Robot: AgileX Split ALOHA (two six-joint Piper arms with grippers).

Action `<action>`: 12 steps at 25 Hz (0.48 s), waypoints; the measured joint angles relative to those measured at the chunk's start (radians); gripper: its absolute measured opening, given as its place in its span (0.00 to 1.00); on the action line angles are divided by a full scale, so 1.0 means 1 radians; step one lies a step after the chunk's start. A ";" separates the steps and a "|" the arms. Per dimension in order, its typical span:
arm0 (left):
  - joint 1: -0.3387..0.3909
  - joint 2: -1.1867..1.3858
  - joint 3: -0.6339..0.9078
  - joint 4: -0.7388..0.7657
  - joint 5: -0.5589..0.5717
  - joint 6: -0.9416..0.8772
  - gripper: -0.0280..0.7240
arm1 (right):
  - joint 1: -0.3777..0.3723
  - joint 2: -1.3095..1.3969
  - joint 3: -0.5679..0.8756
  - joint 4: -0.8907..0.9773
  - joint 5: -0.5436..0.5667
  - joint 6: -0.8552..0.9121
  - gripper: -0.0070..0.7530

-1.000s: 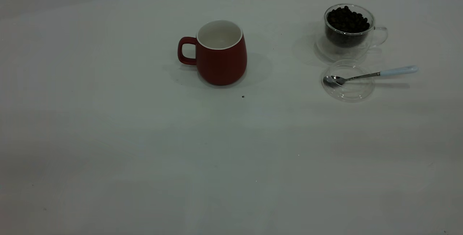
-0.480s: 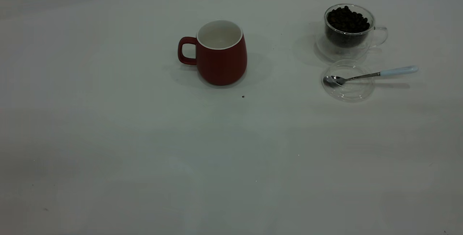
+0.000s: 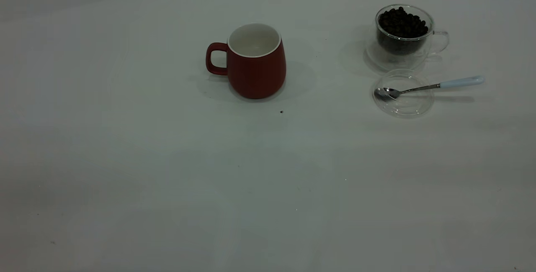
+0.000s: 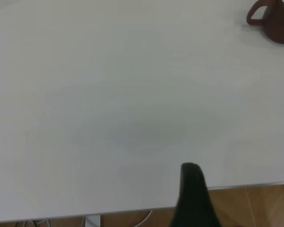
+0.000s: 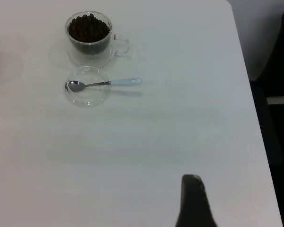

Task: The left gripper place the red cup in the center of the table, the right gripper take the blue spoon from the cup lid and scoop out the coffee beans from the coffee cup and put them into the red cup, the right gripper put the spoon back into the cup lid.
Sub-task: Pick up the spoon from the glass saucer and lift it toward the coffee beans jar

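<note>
Near the upper centre of the exterior frame, the red cup (image 3: 255,60) stands upright on the table (image 3: 167,171), handle toward frame left, its white interior empty. This position reads as towards the table's back edge, so the cup placement is judged still to come and the step in hand is the red cup's pickup by the left arm.

At the upper right of the exterior frame, the blue spoon (image 3: 429,86) lies across the cup lid (image 3: 403,93): bowl inside the clear lid, metal shank crossing the rim, pale blue handle projecting toward frame right, clear of the lid. Just above the lid in the frame stands the coffee cup (image 3: 403,33), a clear glass mug filled with coffee beans (image 3: 402,21) to the brim.

Neither arm appears in the exterior view. Only one dark finger of the left gripper (image 4: 194,196) shows at the lower edge of the left wrist view, over the table's near edge; the state of the jaws cannot be told. The right gripper (image 5: 195,201) shows likewise in its wrist view, well apart from the spoon; its jaws cannot be told either.

Procedure for the later spoon pickup, as judged:
1. Approach the blue handle, not the shank, well clear of the lid rim.
2. Set the jaws across the handle's width.
3. Lift vertically so that the light lid is not dragged.
4. Keep clear of the glass mug during the approach.
</note>
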 joint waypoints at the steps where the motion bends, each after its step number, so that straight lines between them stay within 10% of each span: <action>1: 0.000 0.000 0.000 0.000 0.000 0.000 0.82 | 0.000 0.000 0.000 0.000 0.000 0.000 0.72; 12: -0.056 0.000 0.000 0.000 0.000 0.000 0.82 | 0.000 0.000 0.000 0.000 0.000 0.000 0.72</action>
